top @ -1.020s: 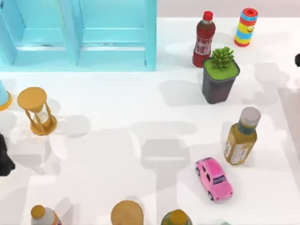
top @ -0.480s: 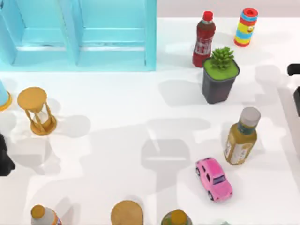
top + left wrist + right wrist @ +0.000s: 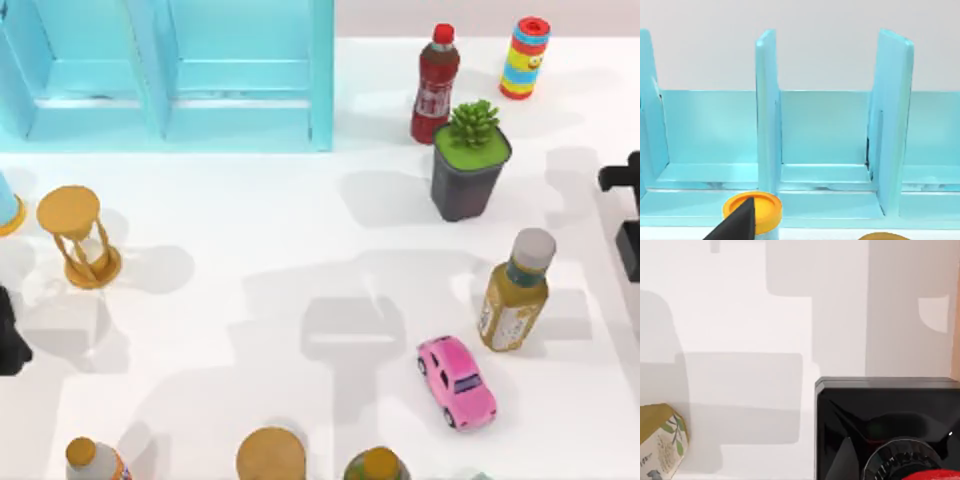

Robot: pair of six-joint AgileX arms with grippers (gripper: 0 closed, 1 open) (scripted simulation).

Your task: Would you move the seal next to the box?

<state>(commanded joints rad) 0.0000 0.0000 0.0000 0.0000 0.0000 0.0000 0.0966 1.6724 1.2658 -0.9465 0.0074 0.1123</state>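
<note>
**Q:** Where was the seal (image 3: 887, 422), and did you have a grip on it?

**A:** The small stamp with the black square base and glossy red knob sat right up against the right wrist camera, base pointing at the table. That put it with your right gripper (image 3: 627, 215) at the table's right edge, well apart from the light blue open-fronted box (image 3: 320, 75) at the far left. I couldn't tell whether that hand was clamped on it or loose. Same for your left gripper (image 3: 10, 340), parked at the left edge.

**Q:** How should the carry have gone?

**A:** My guess is high and leftward. Between you and the box stood the dark grey pot (image 3: 462, 190), the dark red bottle (image 3: 435, 85) and the olive bottle with the grey cap (image 3: 516, 290). You'd have wanted the seal set down upright on the bare white table (image 3: 250, 200) just beside the box.

**Q:** Anything in the containers?

**A:** The pot held a green succulent (image 3: 472, 122). The box compartments looked empty in the left wrist view.
</note>
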